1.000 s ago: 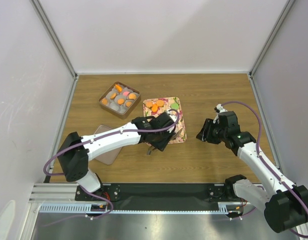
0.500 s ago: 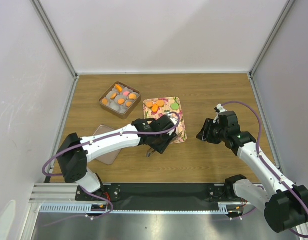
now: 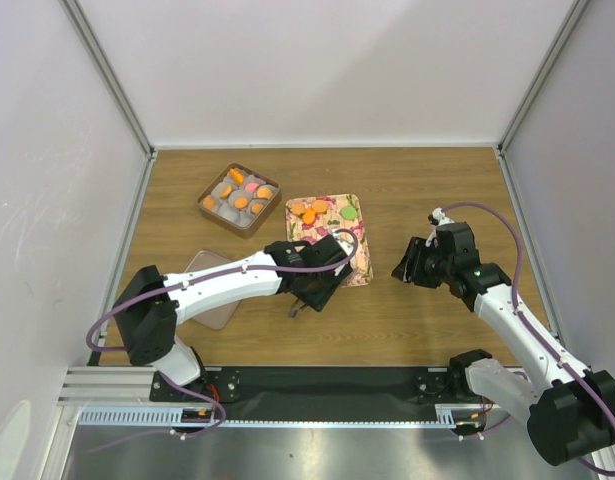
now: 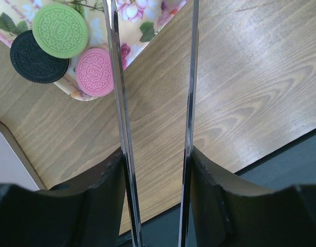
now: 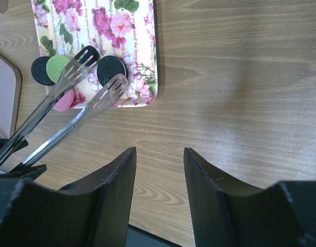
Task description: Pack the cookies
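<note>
Left gripper point(image 4: 155, 154): clamped on metal tongs point(image 4: 116, 77), both blades running between its fingers, tong heads over the near end of floral tray point(image 5: 96, 25). Cookies: green cookie point(image 4: 60, 30), black cookie point(image 4: 37, 56) and pink cookie point(image 4: 94, 72) bunched at the tray's near corner, just left of the blades in the wrist view. Orange cookies point(image 3: 309, 210) at the tray's far end, more in tin point(image 3: 239, 198). Right gripper point(image 5: 158, 159): fingers apart over wooden table point(image 5: 240, 77), right of the tray.
</note>
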